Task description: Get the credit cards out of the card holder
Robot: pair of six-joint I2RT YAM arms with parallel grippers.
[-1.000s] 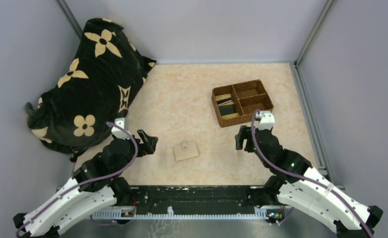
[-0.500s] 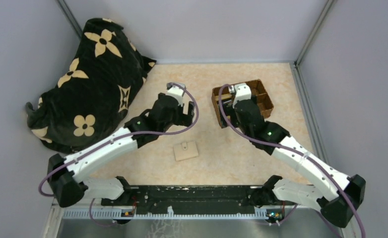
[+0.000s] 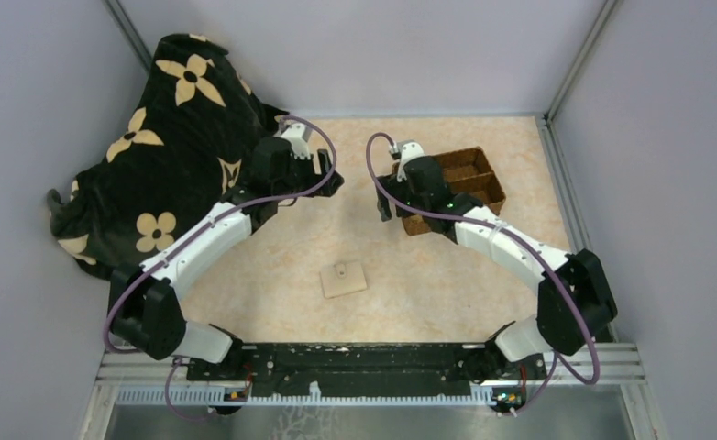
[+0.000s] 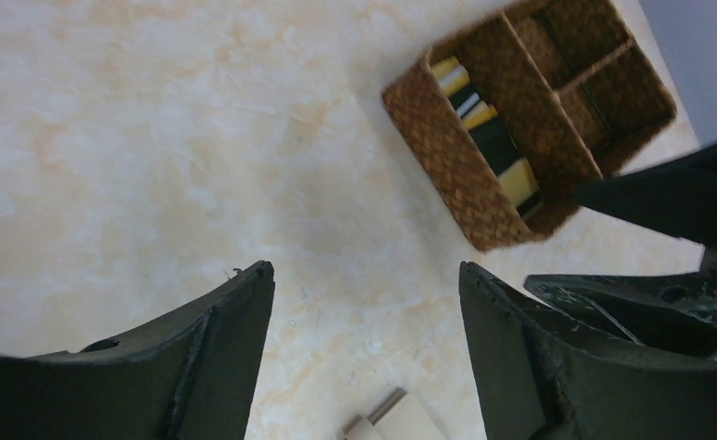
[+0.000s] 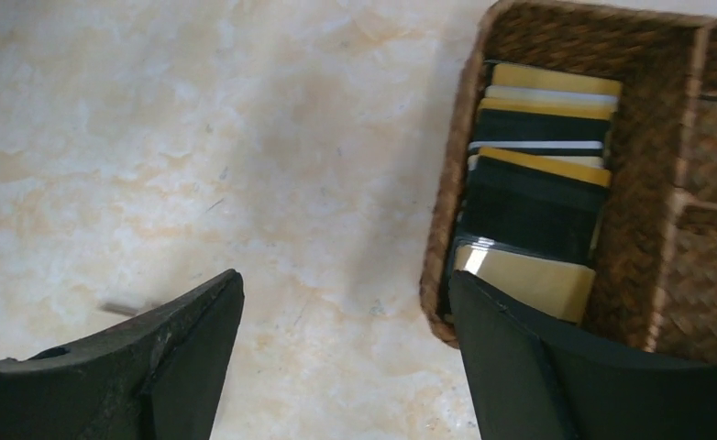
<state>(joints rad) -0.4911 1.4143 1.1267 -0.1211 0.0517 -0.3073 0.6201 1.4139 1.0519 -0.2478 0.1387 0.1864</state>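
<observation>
The card holder (image 3: 344,279) lies closed on the table's near middle, cream-beige face and snap tab up; only its corner (image 4: 399,423) shows in the left wrist view. No card shows at the holder. Several tan-gold and black cards (image 5: 538,197) lie in one compartment of the brown woven tray; they also show in the left wrist view (image 4: 492,137). My left gripper (image 3: 329,181) (image 4: 364,275) is open and empty, above the table beyond the holder. My right gripper (image 3: 384,203) (image 5: 346,280) is open and empty, just left of the tray.
The brown woven tray (image 3: 476,170) (image 5: 446,229) (image 4: 446,156) stands at the back right, partly under my right arm. A black bag with tan flowers (image 3: 153,137) fills the back left corner. Grey walls close the sides and back.
Both arms have stretched out from near their bases toward the far middle of the table, past the card holder. Both grippers stayed open. The holder has not moved.
</observation>
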